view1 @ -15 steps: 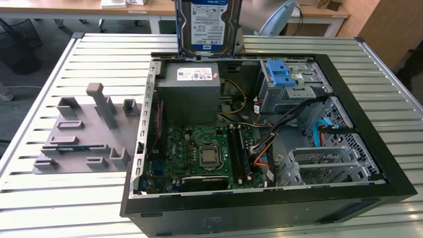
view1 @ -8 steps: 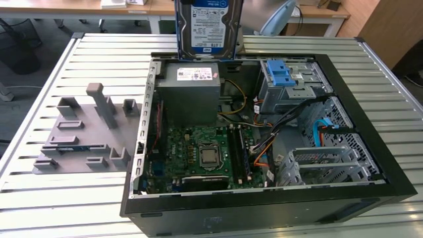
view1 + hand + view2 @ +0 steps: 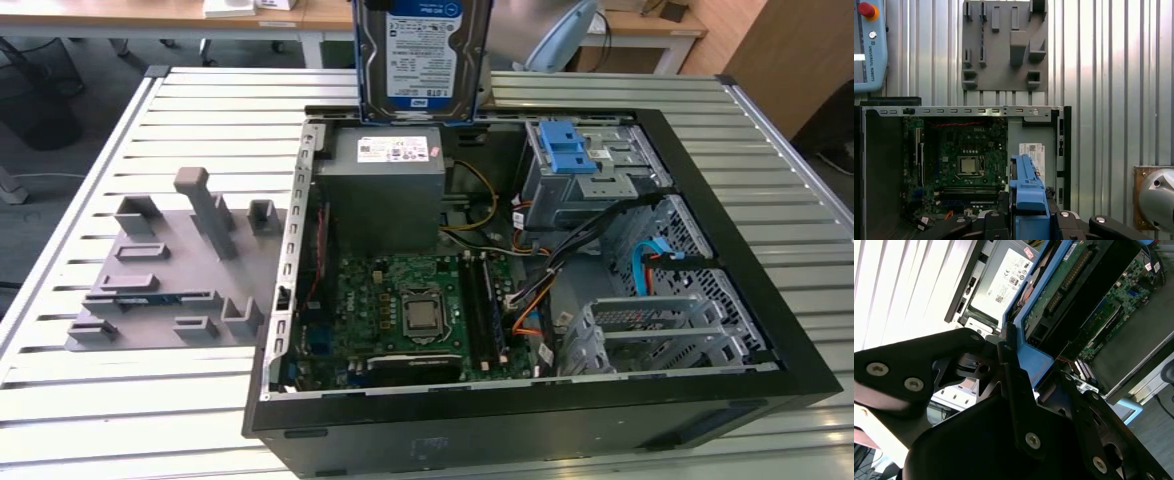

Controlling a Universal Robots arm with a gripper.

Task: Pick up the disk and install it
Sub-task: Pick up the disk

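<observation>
fingers [image 3: 1013,385] clamp the disk [image 3: 423,60] above the open case [image 3: 534,430]; motherboard [image 3: 400,300] and power supply [image 3: 387,190] inside.

A slatted metal table [image 3: 200,120] stands before wooden desks [image 3: 134,12] on grey floor [image 3: 34,200].

The silver blue-framed disk [image 3: 424,55] hangs above the open black computer case [image 3: 534,420]; a grey plastic fixture plate [image 3: 167,270] lies at the exterior view's left of it.

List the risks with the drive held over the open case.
1. The gripper grips the blue bracket end of the silver metal hard drive; it might slip and drop onto the grey power supply box or green motherboard.
2. Loose black and orange cables by the grey drive cage could snag it.
</observation>
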